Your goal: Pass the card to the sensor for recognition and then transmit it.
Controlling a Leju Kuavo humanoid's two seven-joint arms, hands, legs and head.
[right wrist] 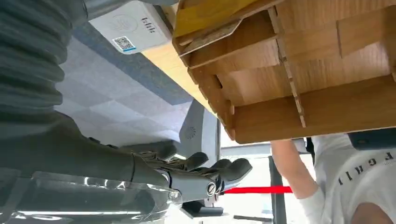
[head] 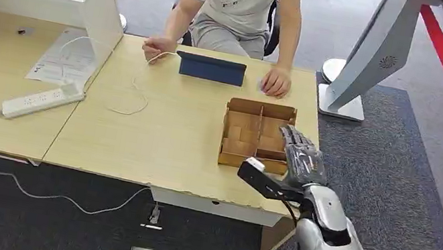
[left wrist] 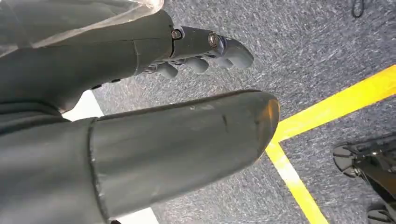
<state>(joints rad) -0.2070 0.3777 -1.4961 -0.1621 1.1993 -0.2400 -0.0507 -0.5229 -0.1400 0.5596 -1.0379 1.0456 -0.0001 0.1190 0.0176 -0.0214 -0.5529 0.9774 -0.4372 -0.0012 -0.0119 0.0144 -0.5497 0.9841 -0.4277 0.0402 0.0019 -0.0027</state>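
1. Head view: a pale wooden table [head: 156, 134] fills the left and centre of the frame. Right of centre on it sits an open cardboard box with dividers [head: 256, 135]. The robot's right hand [head: 298, 157] rises from the lower right, over the box's right edge, its fingers extended, close together and holding nothing. A person [head: 242, 6] sits at the top centre, hands on the table beside a dark blue tablet-like device [head: 212, 69], which may be the sensor. A white power strip [head: 43, 100] lies at the left. I cannot make out a card in the box from here.

2. Left wrist view: the left hand [left wrist: 205, 53], in the upper middle, hangs above grey carpet with yellow tape [left wrist: 299, 154] at the lower right. Its fingers are nearly straight with nothing in them.

3. Right wrist view: the box's compartments occupy the upper right; the right hand's fingers lie in the lower centre, slightly apart and empty. A thin, flat card leans in a compartment at the upper middle.

4. Judgement: this looks like the reach for the card. The next move calls for lowering the fingers into the correct compartment and pinching a thin, flat card.
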